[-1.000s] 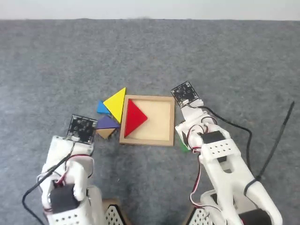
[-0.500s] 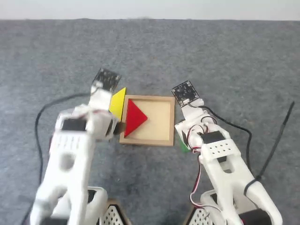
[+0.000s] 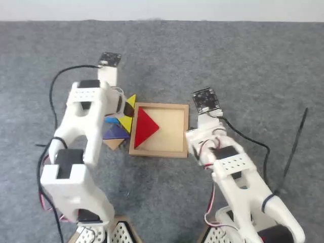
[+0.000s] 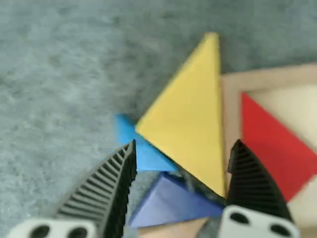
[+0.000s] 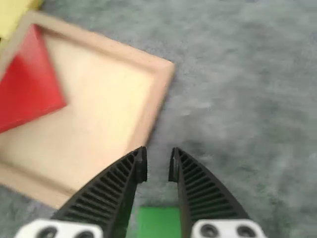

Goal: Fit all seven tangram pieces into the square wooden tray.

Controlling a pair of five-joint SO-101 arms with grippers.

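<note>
The square wooden tray (image 3: 179,131) lies mid-table with a red triangle (image 3: 144,126) in its left part. Left of it are a yellow triangle (image 4: 188,114), a small blue triangle (image 4: 141,148), a purple piece (image 4: 171,203) and a tan piece (image 3: 114,144). My left gripper (image 4: 183,148) hangs open over the yellow triangle, one finger on each side of it. My left arm (image 3: 86,101) hides part of that cluster. Beside the tray's right rim (image 5: 156,96), my right gripper (image 5: 158,153) is slightly open with nothing in it, above a green piece (image 5: 157,220) on the carpet.
Grey carpet (image 3: 243,61) covers the table all around. Cables trail from both arms, one black cable (image 3: 291,152) at the far right. The tray's right half (image 5: 99,114) is bare wood.
My left arm has swung from the table's near edge out over the pieces left of the tray. My right arm has shifted only slightly.
</note>
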